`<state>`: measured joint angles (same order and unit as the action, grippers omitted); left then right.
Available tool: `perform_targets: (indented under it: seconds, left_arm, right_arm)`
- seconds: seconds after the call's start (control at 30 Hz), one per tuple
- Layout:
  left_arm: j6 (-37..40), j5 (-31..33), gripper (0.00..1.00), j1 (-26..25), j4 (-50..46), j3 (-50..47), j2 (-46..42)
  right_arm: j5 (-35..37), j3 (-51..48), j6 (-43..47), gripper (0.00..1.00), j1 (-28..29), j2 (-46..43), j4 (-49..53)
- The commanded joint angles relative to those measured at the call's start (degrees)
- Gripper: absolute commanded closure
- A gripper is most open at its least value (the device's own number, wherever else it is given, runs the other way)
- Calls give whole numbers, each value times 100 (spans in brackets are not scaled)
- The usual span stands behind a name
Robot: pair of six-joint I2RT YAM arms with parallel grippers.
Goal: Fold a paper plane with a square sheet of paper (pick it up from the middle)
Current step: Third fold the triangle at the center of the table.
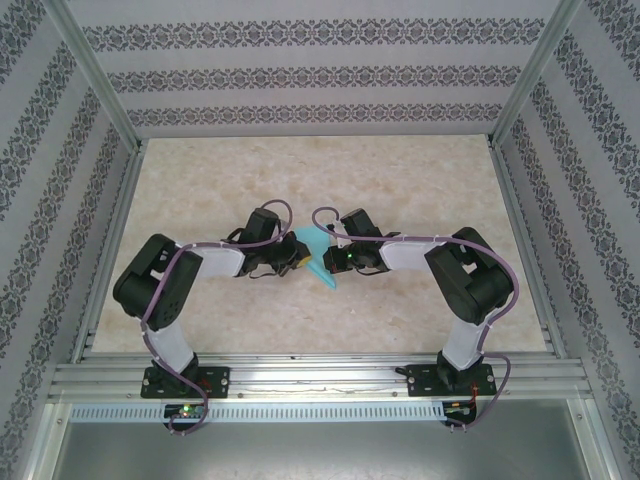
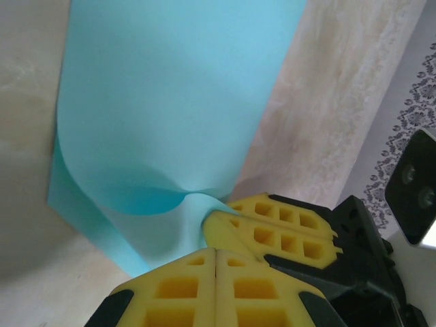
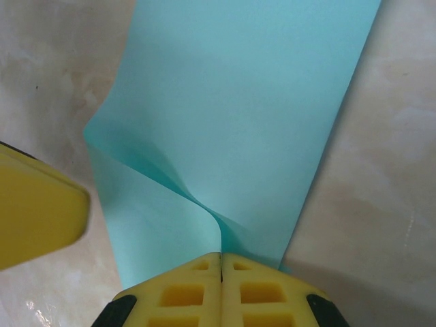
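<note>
centre of the top view: the square sheet of paper point(image 1: 322, 268) buckles between both grippers. the right gripper point(image 3: 221, 257) is clamped on its crease. the left gripper point(image 2: 216, 252) has fingers together beside the sheet's edge, hold unclear. open marbled table point(image 1: 200, 190) surrounds them, bounded by patterned walls point(image 1: 40, 200) and a near rail point(image 1: 300, 375).

We note robot test cell, lab-type rig: aluminium frame posts point(image 1: 95, 75) and patterned wall panels point(image 1: 300, 75) enclose marble-look worktop point(image 1: 200, 180); left arm point(image 1: 165, 290), right arm point(image 1: 470, 285) bolted to slotted rail point(image 1: 320, 378) at worktop's near edge.
</note>
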<state>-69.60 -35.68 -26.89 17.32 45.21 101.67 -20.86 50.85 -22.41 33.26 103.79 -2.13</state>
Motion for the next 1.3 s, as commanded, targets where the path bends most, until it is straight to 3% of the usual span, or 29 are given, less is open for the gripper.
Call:
perform_targets:
  seconds: [0.0,0.33,0.8,1.27]
  left_arm:
    - [-363,-27,100,-51,777,-116,155]
    - [-320,-132,100,-94,760,5,455]
    - [-230,279,100,-167,257,-327,-243]
    - [-239,168,100,-246,76,-58,265]
  right_arm:
    - [72,32,-44,100,85,194,171]
    - [65,30,-21,100,86,186,208]
    - [144,83,31,100,86,202,305]
    - [179,30,7,100,101,186,301]
